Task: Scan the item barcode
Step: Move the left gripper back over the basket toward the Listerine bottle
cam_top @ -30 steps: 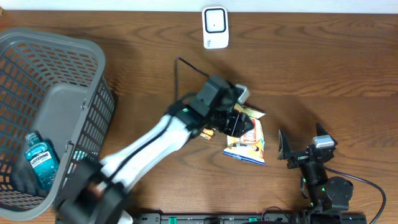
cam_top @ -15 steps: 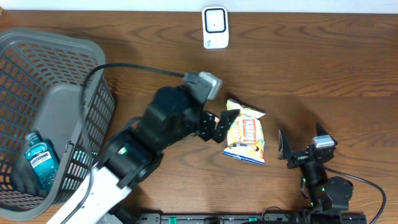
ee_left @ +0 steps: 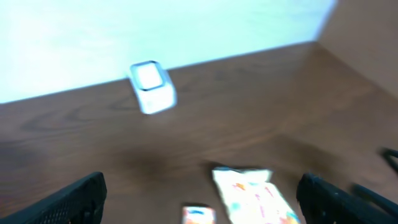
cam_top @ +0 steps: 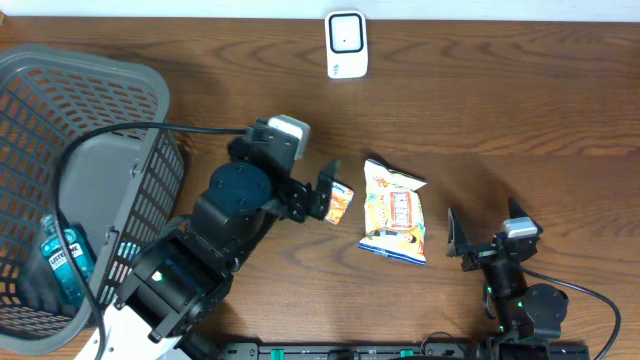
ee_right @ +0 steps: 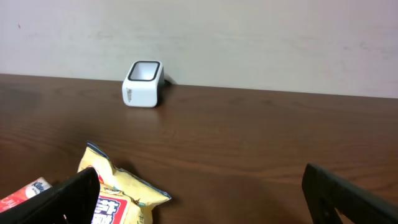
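The item, a yellow snack bag (cam_top: 395, 212), lies flat on the table and also shows in the left wrist view (ee_left: 252, 198) and the right wrist view (ee_right: 118, 193). The white barcode scanner (cam_top: 346, 43) stands at the far edge, facing up (ee_left: 151, 87) (ee_right: 143, 83). My left gripper (cam_top: 325, 197) hovers open just left of the bag, and nothing lies between its fingers (ee_left: 81, 196). A small orange packet (cam_top: 339, 205) lies below it. To the right of the bag my right gripper (cam_top: 485, 232) is wide open and empty.
A grey mesh basket (cam_top: 150, 110) takes up the left side, and a blue mouthwash bottle (cam_top: 62, 260) lies in it. The left arm's cable loops over the basket. Bare wooden tabletop lies between the bag and the scanner.
My left gripper opened, let go of the snack bag and drew back to the left. The bag now rests on the table. The right arm stayed still.
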### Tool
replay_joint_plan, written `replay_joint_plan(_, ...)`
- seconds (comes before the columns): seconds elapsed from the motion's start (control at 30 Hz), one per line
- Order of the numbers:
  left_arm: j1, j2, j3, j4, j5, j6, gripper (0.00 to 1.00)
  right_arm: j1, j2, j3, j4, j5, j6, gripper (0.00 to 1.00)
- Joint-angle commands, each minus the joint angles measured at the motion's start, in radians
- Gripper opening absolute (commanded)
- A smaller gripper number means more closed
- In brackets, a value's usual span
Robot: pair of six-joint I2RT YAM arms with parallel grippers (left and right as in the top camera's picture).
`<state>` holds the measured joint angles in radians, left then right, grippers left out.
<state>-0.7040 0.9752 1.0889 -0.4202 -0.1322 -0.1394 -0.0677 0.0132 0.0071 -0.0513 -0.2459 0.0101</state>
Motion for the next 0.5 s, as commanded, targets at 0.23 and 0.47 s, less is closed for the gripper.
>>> replay_joint_plan(0.23, 0.150, -0.004, 0.118, 0.006, -0.258, 0.016, 0.98, 0.004, 0.000, -0.002, -0.005, 0.008, -0.011, 0.99)
replay_joint_plan(0.47, 0.378, -0.003, 0.274, -0.061, -0.271, -0.026, 0.98, 0.004, 0.000, -0.002, -0.005, 0.008, -0.011, 0.99)
